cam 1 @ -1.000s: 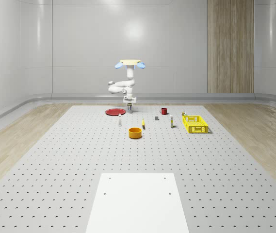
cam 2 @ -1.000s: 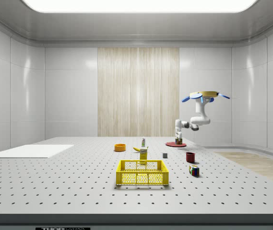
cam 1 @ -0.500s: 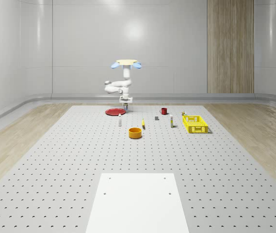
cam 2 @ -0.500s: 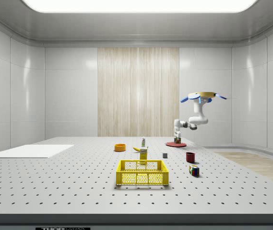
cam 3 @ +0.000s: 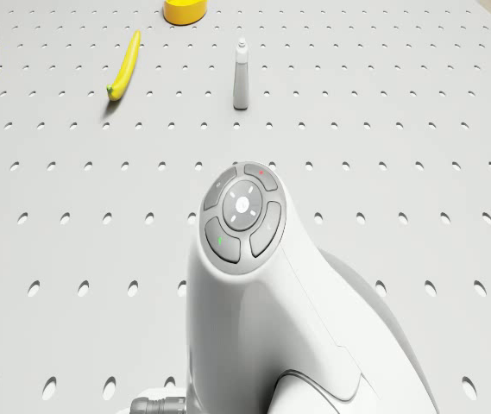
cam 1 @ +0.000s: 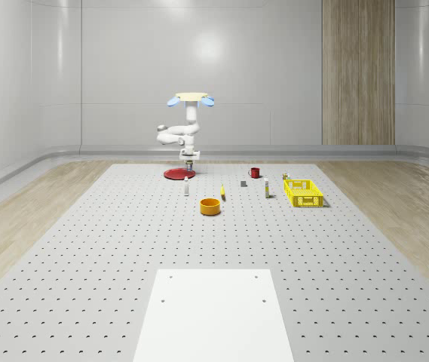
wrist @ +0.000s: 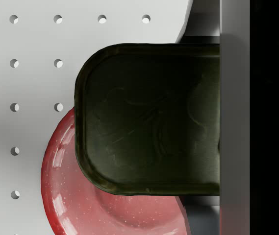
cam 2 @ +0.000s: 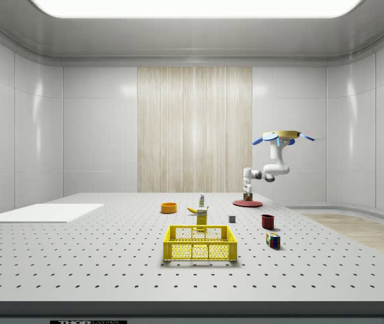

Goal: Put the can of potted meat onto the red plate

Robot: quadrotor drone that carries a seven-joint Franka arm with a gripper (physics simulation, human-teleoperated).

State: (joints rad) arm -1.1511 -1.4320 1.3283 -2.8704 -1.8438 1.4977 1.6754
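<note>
Wrist view puts you right at the pincer: the dark rounded-rectangular potted meat can [wrist: 149, 117] sits clamped against one grey finger [wrist: 233, 122], with the glossy red round plate [wrist: 68, 196] below it, the plate's bare rim toward seven o'clock of the can. You get that grip from no other camera; the second finger is out of frame, so you cannot read how wide the jaws stand, only that they hold the can.

In the side view the gripper [cam 2: 248, 195] hangs just above the red plate [cam 2: 247, 203], the can a small dark block at its tip. The whole-scene view places the gripper [cam 1: 188, 161] over the plate's [cam 1: 175, 174] three o'clock side.

The quadrotor drone with blue rotors [cam 1: 190, 99] hovers above the plate's far edge, its white jointed arm [cam 1: 173, 136] folded down beneath it.

From the drone view you see, past the arm's white housing [cam 3: 254, 285], a yellow banana [cam 3: 124, 75] and a slim grey bottle [cam 3: 242, 78] on the perforated grey table [cam 3: 418, 129].
</note>
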